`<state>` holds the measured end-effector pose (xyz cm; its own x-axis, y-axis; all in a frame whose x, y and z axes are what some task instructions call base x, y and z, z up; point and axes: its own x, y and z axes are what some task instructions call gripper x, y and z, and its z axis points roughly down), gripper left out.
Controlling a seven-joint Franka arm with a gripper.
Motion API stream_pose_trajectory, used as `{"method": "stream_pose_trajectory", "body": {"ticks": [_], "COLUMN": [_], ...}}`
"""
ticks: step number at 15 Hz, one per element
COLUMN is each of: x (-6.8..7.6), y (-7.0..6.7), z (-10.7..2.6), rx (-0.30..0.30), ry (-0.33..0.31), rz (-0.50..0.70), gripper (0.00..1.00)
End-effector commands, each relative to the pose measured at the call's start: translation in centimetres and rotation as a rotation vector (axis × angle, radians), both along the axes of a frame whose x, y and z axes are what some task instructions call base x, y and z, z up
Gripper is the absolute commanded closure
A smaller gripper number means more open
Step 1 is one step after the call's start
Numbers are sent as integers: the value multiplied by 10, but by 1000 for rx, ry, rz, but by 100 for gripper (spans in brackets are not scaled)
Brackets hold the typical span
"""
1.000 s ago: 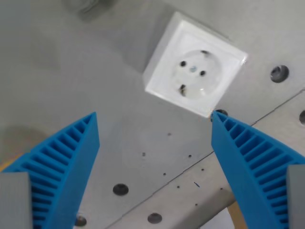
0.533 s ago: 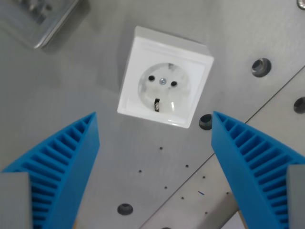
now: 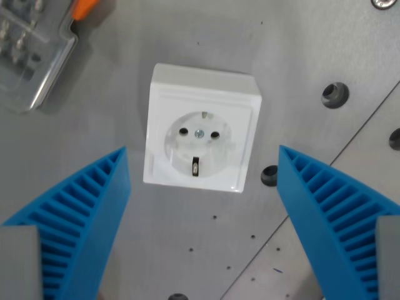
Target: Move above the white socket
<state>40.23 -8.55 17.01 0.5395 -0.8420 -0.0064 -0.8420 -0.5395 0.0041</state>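
Squarely face-up, white socket (image 3: 201,145) lies between the spread tool (image 3: 203,172) fingers.

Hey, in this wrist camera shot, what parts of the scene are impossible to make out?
- Clear plastic case, wrist view: cut off by the top-left edge; contents blurred.
- Orange item beside it: mostly beyond the top edge, unidentifiable.
- Gripper: only the blue fingers and some grey parts show; the bottom edge cuts their bases.
- Height above the white socket: one view cannot tell.

Grey metal table (image 3: 94,125) with holes, white socket (image 3: 201,136) flat on it, clear plastic case (image 3: 31,53) at corner
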Motion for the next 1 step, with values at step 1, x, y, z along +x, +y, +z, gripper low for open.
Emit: {"method": "stream_pose_trajectory", "body": {"ticks": [1], "x": [-2], "y": [-3], "z": [-5], "rx": [-29], "ry": [-76], "rz": [-99], "gripper": [0]}}
